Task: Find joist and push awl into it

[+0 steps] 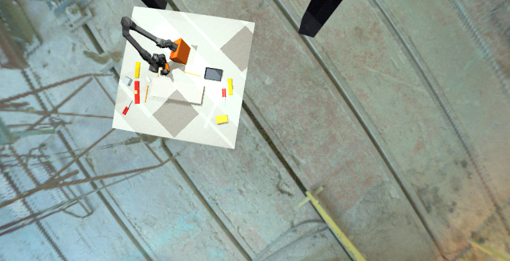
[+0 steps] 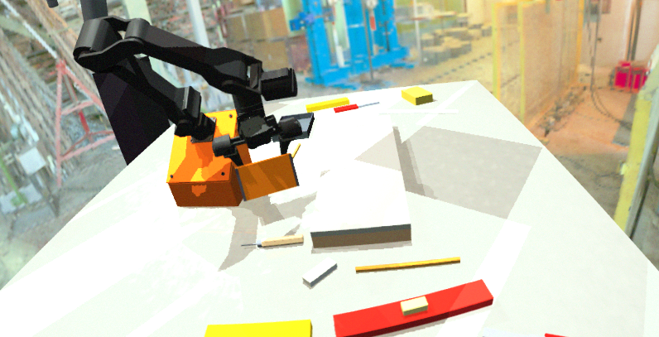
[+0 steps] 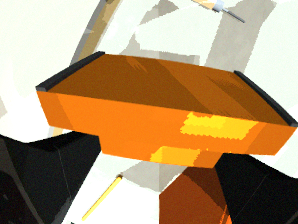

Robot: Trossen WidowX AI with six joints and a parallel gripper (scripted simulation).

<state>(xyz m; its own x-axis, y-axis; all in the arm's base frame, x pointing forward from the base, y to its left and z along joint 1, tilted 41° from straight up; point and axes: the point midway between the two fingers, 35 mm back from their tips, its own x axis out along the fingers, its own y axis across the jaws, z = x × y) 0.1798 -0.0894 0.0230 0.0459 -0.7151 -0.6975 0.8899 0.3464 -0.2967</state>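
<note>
My gripper (image 2: 262, 154) (image 3: 161, 136) is shut on the orange stud finder (image 2: 267, 176) (image 3: 165, 120), a block with dark end edges. It is held above the table, between the orange box and the panel, with its broad face tilted. The pale floor panel (image 1: 174, 89) (image 2: 359, 200) is a thick slab lying flat; no hole shows in it. The awl (image 2: 281, 241) lies on the table near the panel's near corner, its metal tip pointing left in the exterior view; part of it shows at the top of the wrist view (image 3: 206, 4). The dark tray (image 1: 213, 74) (image 2: 305, 123) is beyond the gripper, partly hidden in the exterior view.
An orange box (image 1: 180, 52) (image 2: 198, 161) stands beside the gripper. A thin yellow stick (image 1: 192, 74) (image 3: 102, 197) lies between box and tray. A white block (image 2: 319, 272), a pencil (image 2: 407, 264) and a red level (image 2: 368, 320) lie near the panel. Yellow blocks and red-handled tools lie farther out.
</note>
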